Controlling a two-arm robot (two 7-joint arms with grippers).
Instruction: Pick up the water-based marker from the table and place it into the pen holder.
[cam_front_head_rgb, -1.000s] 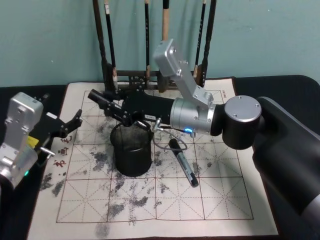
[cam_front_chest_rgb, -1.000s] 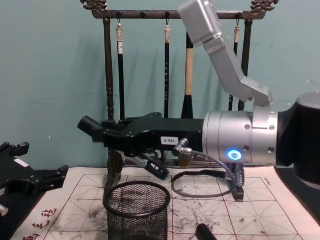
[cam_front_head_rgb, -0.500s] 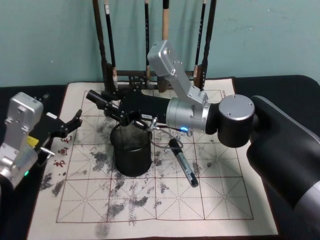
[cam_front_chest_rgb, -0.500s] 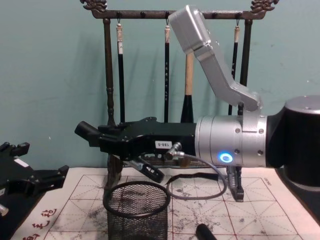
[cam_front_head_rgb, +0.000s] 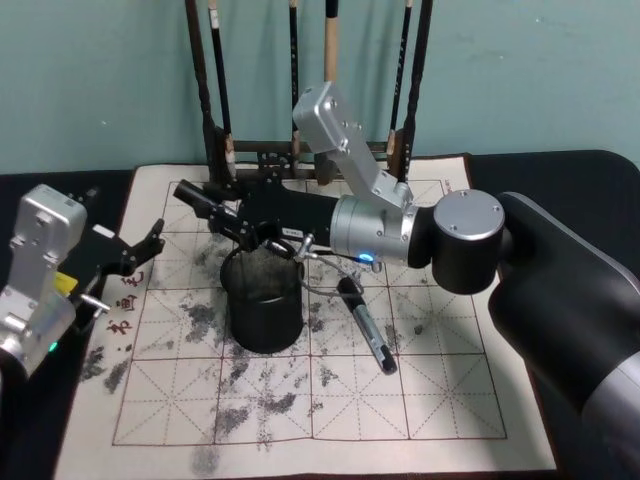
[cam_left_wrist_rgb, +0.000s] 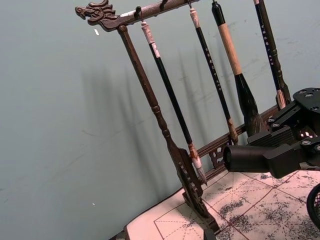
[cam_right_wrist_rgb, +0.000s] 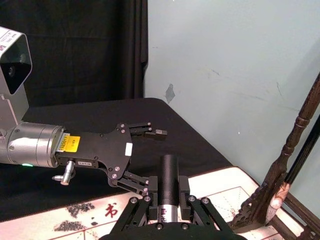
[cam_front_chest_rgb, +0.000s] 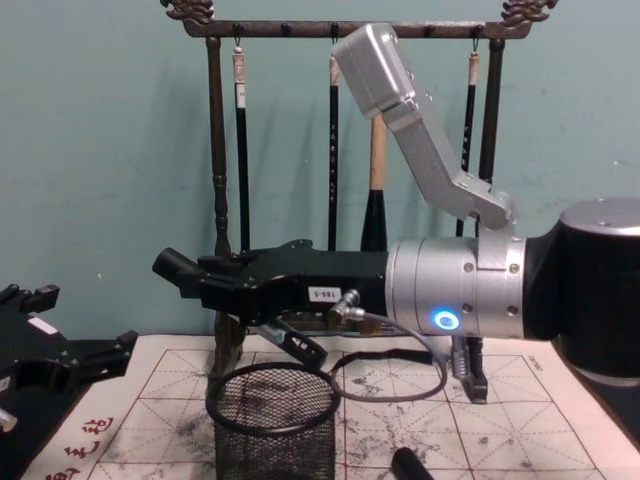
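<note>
Reaching in from the right, my right pincer was clenched on a black cylindrical marker, which it held tilted, its left end higher. The marker's blunt end stuck out past the fingertips toward my left. In the right wrist view the marker sat squarely between the closed fingers.

Pincer and marker hung in the air above the black wire-mesh pen holder, over the far side of its round rim and apart from it. In the chest view the marker's end reached past the holder's left wall. The holder stood upright on a white felt practice mat with a red grid and ink stains.

A second dark pen with a grey end lay flat on the mat just to the right of the holder, touching neither the holder nor the pincer.

My left pincer was parked at the mat's left edge with its fingers released, holding nothing.

Behind the mat stood a tall dark wooden rack of hanging calligraphy brushes.
</note>
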